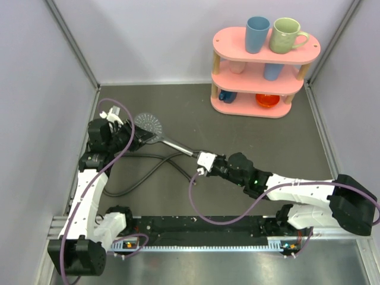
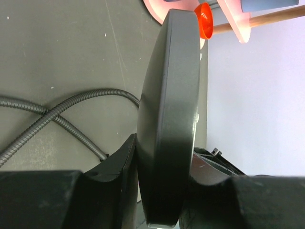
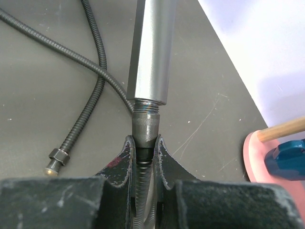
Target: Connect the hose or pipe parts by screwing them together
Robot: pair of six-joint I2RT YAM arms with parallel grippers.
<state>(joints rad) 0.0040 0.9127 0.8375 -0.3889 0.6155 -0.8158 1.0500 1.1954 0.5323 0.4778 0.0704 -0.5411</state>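
Shower head (image 1: pixel 148 124), grey with a round perforated face, is at the left of the table (image 1: pixel 261 148), its rim clamped edge-on in the left gripper (image 2: pixel 164 167). Right gripper (image 3: pixel 144 148) is clenched on the knurled end fitting (image 3: pixel 145 126) of the hose (image 3: pixel 90 19), butted against the threaded end of the silver handle (image 3: pixel 152 47)

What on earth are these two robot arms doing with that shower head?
They are joining a shower head to its hose. The left gripper is clamped on the round head, and the right gripper is shut on the hose fitting, which meets the threaded end of the handle. Some thread shows there. The hose's other end lies loose on the table.
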